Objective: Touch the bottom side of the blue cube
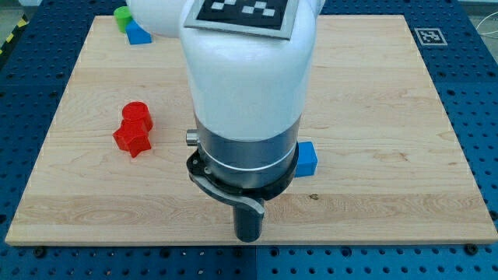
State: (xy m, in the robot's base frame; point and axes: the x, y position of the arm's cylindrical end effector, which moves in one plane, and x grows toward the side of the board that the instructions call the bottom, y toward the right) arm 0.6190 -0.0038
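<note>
The blue cube (307, 159) sits on the wooden board (389, 101) right of centre, its left part hidden behind my arm. My tip (247, 238) is at the end of the dark rod near the board's bottom edge, below and to the left of the blue cube and apart from it. The white and grey arm body covers the middle of the view.
A red cylinder (136, 114) and a red star-shaped block (132, 138) sit together at the view's left. A green block (122, 15) and a blue block (138, 32) sit at the top left. A fiducial tag (429, 36) marks the top right corner.
</note>
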